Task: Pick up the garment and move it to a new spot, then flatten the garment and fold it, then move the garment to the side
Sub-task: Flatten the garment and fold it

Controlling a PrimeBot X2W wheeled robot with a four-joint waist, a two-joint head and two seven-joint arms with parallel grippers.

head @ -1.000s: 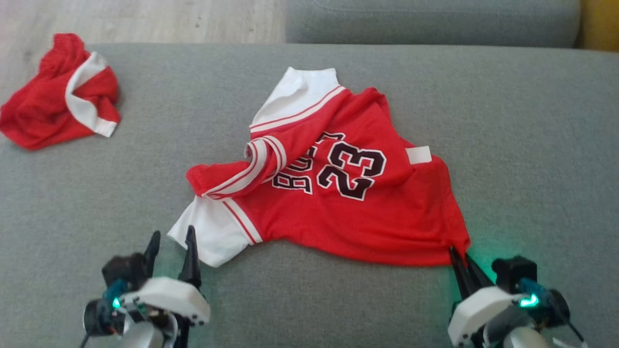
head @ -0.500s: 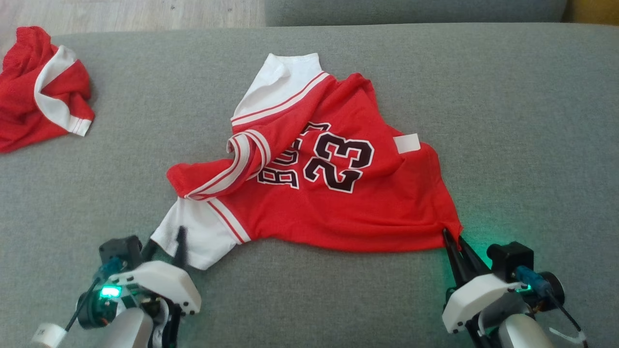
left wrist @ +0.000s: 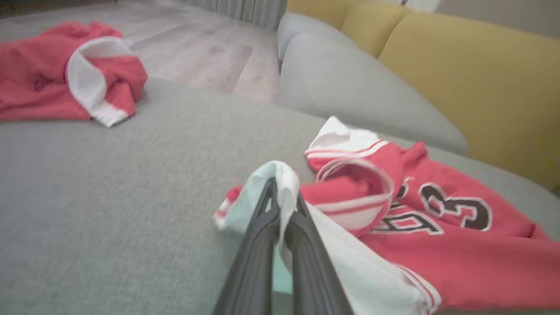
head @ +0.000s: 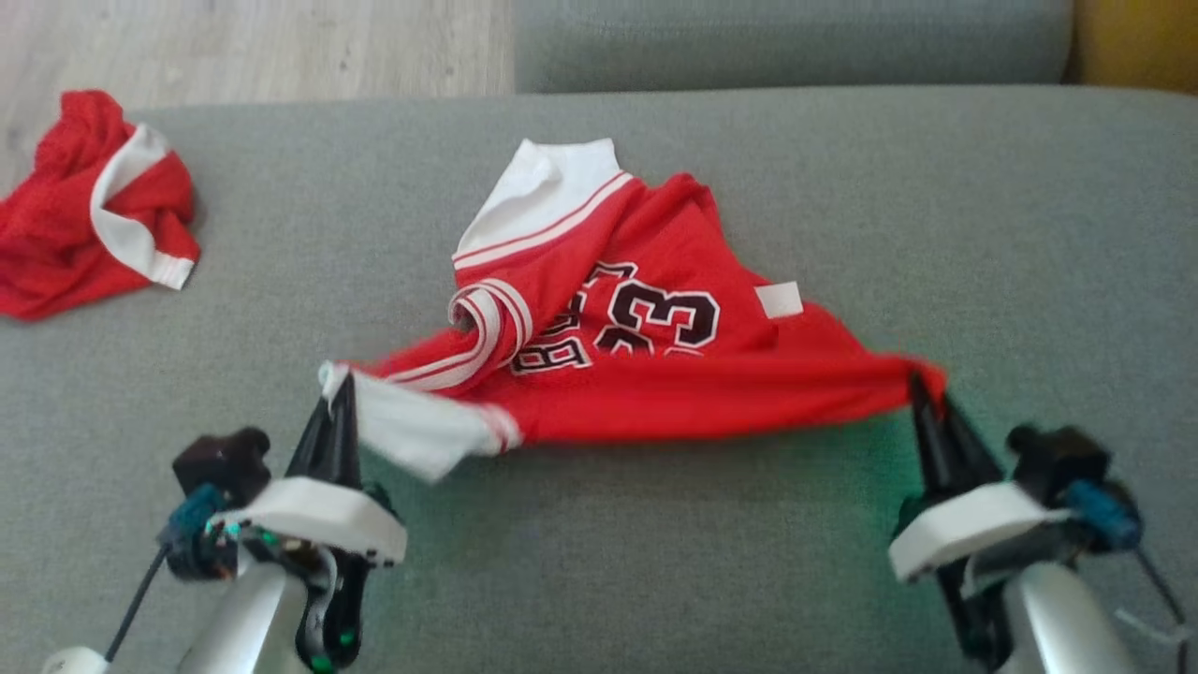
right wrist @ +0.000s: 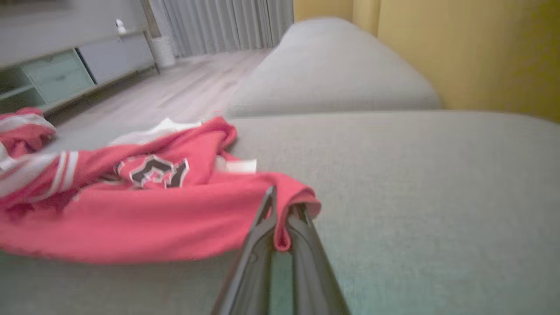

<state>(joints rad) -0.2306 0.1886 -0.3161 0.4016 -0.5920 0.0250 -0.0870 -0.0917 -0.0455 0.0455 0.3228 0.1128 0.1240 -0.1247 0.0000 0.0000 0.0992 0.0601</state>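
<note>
A red jersey (head: 674, 398) with white sleeves lies in the middle of a grey couch seat (head: 936, 206), its near edge raised and taut. The left fingers (head: 332, 435) are clamped on a white sleeve and the right fingers (head: 941, 440) on the red hem corner. Another crumpled red garment (head: 84, 225) lies far left.

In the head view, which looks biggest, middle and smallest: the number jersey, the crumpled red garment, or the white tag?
Largest: number jersey.
Middle: crumpled red garment, partly cut off at the edge.
Smallest: white tag.
</note>
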